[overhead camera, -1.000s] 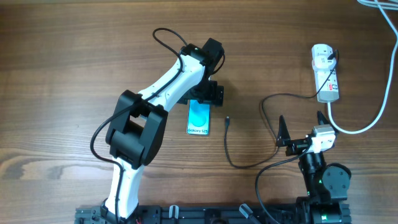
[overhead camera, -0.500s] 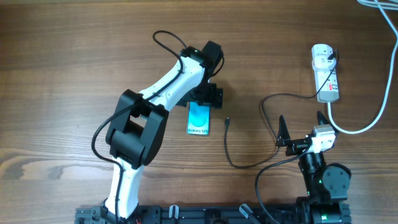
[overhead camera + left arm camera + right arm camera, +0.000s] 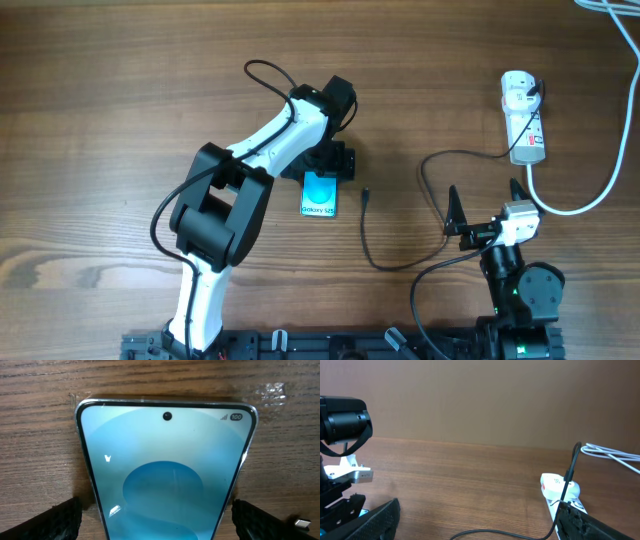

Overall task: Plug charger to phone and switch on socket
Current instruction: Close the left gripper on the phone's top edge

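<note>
Spanning every view, the brown wood-grain table (image 3: 100, 100) carries all items.

1. Left arm. The white-and-black jointed left arm (image 3: 270, 140) reaches from the near table edge diagonally toward the table centre. Its wrist is bent downward, and a black base cable (image 3: 262, 70) loops above it. In the overhead view the wrist covers the far end of the phone.
2. Right arm. The black right arm (image 3: 520, 285) sits folded low over its base at the near right. Its wrist faces the far side.
3. Thick white cord (image 3: 600, 190). It curves from the socket along the right table edge.
4. White elongated plastic socket block with red markings (image 3: 523, 120). It lies lengthwise at the far right, well apart from both arms.
5. Thin black charger cable (image 3: 470, 153). It runs from the socket's far end, bends left, and loops past the right arm.
6. Flat rectangular phone with teal-blue screen (image 3: 320, 195). It lies face up at the table centre, with the "Galaxy S25" text toward the near edge.
7. Left gripper (image 3: 160, 520). The jaws are spread wide, one textured black finger (image 3: 55, 520) on each side of the phone. Neither finger touches the phone.
8. Right gripper (image 3: 485, 205). The jaws are spread apart and hold nothing.
9. Small black connector tip (image 3: 366, 195). It rests on the table just right of the phone, unplugged. The small metal piece at the left wrist view's lower right corner is probably this tip.
</note>
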You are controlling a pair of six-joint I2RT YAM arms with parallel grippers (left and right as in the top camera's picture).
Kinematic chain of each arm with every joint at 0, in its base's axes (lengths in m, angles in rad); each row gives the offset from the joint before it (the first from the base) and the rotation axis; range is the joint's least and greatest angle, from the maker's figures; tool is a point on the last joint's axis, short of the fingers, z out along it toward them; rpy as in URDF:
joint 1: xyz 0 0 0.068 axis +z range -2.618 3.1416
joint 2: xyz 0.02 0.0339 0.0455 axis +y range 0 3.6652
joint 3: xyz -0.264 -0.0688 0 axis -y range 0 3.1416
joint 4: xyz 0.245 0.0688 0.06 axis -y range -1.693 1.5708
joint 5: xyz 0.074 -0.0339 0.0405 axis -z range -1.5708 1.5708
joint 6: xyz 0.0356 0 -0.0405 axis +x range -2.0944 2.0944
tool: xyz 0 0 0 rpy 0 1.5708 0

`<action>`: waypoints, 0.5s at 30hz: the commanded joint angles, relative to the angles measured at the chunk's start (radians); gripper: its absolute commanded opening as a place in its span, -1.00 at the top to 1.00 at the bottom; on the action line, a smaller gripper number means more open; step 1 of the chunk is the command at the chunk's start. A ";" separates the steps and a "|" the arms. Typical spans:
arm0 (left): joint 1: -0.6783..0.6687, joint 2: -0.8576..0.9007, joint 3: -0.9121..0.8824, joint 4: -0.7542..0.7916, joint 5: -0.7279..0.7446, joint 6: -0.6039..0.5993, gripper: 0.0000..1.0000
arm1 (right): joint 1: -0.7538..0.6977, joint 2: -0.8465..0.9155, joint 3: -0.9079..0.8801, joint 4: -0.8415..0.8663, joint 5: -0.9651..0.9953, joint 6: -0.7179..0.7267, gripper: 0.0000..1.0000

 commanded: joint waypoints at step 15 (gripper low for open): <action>-0.014 0.015 -0.011 0.010 -0.028 0.001 -0.99 | 0.005 -0.006 -0.001 0.003 0.010 0.005 -1.00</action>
